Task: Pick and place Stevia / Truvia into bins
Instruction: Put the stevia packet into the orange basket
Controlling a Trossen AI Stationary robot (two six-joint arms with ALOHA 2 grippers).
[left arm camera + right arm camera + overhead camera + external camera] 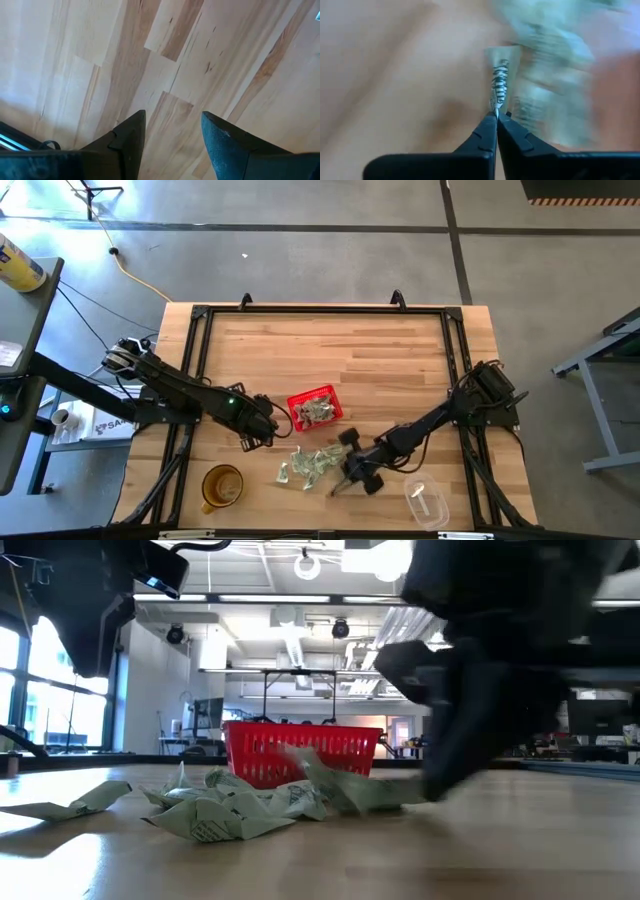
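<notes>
One packet (499, 82) pinched edge-on in right gripper (496, 116), printing blurred

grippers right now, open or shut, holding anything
left end effector: open, empty, over bare table.
right end effector: shut on a sweetener packet.

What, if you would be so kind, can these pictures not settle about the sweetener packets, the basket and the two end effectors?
- Packet count in the red basket: too small in the high view; the mesh wall hides them in the low view.
- Right end effector: shut on a packet; motion blur smears the printing and the pile behind.
- Left end effector: open over bare table; its wrist view shows no packets.
</notes>
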